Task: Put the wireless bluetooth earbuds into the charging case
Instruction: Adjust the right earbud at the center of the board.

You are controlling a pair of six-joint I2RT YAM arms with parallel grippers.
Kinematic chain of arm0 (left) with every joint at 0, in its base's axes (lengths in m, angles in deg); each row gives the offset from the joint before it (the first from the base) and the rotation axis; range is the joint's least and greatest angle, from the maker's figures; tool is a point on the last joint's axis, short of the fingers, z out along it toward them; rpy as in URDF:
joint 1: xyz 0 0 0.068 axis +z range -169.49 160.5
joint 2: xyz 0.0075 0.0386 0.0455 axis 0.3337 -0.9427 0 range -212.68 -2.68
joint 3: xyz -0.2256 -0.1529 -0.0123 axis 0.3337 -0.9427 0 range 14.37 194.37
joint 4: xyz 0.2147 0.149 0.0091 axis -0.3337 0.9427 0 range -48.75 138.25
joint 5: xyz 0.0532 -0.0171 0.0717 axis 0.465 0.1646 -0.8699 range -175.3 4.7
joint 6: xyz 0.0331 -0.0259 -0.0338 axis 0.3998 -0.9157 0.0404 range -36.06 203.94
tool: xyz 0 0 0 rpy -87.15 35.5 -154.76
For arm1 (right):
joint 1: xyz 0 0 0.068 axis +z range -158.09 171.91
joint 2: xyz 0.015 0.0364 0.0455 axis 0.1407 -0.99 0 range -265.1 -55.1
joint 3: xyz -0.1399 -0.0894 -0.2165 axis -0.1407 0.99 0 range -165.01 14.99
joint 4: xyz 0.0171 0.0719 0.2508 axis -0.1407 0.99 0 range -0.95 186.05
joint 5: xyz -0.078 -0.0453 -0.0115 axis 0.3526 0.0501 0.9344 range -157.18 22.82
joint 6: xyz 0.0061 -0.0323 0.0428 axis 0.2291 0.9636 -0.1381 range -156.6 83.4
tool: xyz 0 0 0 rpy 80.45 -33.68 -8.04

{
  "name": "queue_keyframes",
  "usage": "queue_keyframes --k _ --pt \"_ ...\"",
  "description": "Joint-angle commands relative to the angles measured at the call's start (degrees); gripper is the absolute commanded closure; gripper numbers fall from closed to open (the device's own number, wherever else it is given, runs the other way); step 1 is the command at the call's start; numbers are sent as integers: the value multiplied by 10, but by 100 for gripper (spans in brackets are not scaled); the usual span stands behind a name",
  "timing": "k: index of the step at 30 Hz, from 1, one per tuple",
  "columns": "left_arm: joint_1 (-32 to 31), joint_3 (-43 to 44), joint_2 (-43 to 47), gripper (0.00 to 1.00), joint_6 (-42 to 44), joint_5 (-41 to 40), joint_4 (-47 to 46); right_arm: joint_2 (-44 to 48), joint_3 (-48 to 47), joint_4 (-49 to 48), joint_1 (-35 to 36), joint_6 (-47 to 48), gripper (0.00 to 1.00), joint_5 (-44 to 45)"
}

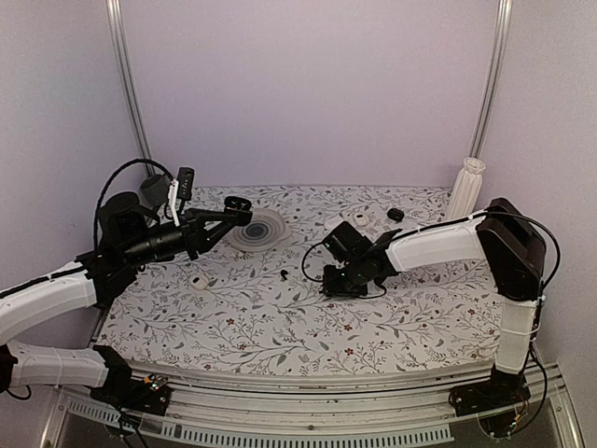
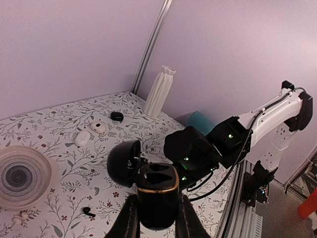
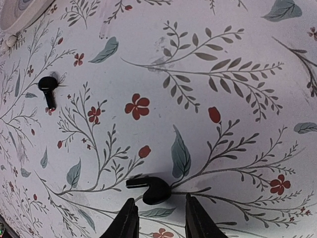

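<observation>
Mid-table, a little right of centre: right gripper sat low over the floral tabletop with fingers spread. One black earbud lay flat between the tips, stem pointing left in the wrist view, and the pads did not look to be touching it. Second earbud lay loose on the tabletop just toward the left edge from there, apart from both grippers.

Further back, toward the far-left corner, left gripper pinched the charging case by its lower body and held it up off the table. Lid was swung open and the wells faced up; they looked empty, though that was hard to confirm in the dark plastic. Clear dish sat on the table below and beside it.

Along the far edge were two white oval cases, a black lump and a white vase near the far-right corner, none of them in play.

Step judged: pickup of the first earbud, with neither bud seated yet.

Next move called for:
- closing squarely on the bud body so it didn't skid or spin out
- lifting and carrying it over to the held case
- matching stem direction to a well before lowering

The bud was tiny and rounded, so a slip looked likely
</observation>
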Motion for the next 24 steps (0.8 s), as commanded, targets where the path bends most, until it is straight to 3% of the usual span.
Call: queue_keyframes --k 1,24 --pt "9 -2 8 100 2 13 -16 -20 -17 -7 -3 -9 68 15" --pt "13 -5 12 100 0 15 -7 -44 -47 24 6 23 77 51"
